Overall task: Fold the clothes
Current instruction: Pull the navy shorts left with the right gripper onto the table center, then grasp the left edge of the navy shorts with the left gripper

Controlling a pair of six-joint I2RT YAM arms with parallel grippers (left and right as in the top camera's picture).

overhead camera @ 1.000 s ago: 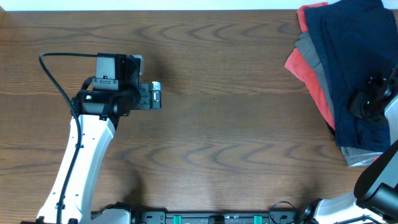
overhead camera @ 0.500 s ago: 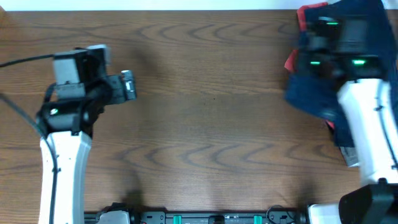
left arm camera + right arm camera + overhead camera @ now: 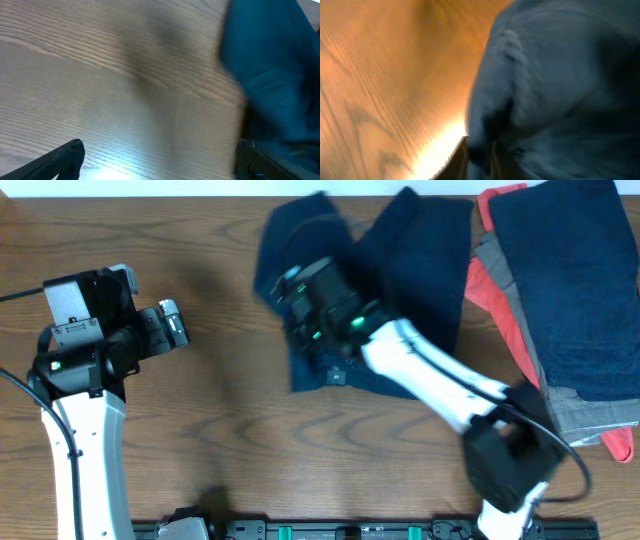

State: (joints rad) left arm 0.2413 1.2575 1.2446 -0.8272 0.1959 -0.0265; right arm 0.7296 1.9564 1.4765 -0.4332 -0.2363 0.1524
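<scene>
The right gripper [image 3: 292, 298] is moving quickly through the air with the dark navy shorts [image 3: 410, 250] at the middle of the table's far side, its arm reaching in diagonally from the near right corner. In the right wrist view its fingers [image 3: 457, 162] are pressed into a bunched fold of the navy cloth, but the picture is too blurred to tell whether they grip it or stand slightly apart. The shorts are spread and rumpled over the wooden table [image 3: 300, 460], with a small pale tag [image 3: 337, 376] at their near edge. The left gripper [image 3: 172, 325] hovers over bare wood at the left with its jaws wide and nothing between them, well apart from the shorts. At the far right lies a pile: a navy piece [image 3: 570, 280] on top, a grey garment [image 3: 590, 412] and a coral-red garment [image 3: 490, 292] showing beneath.
</scene>
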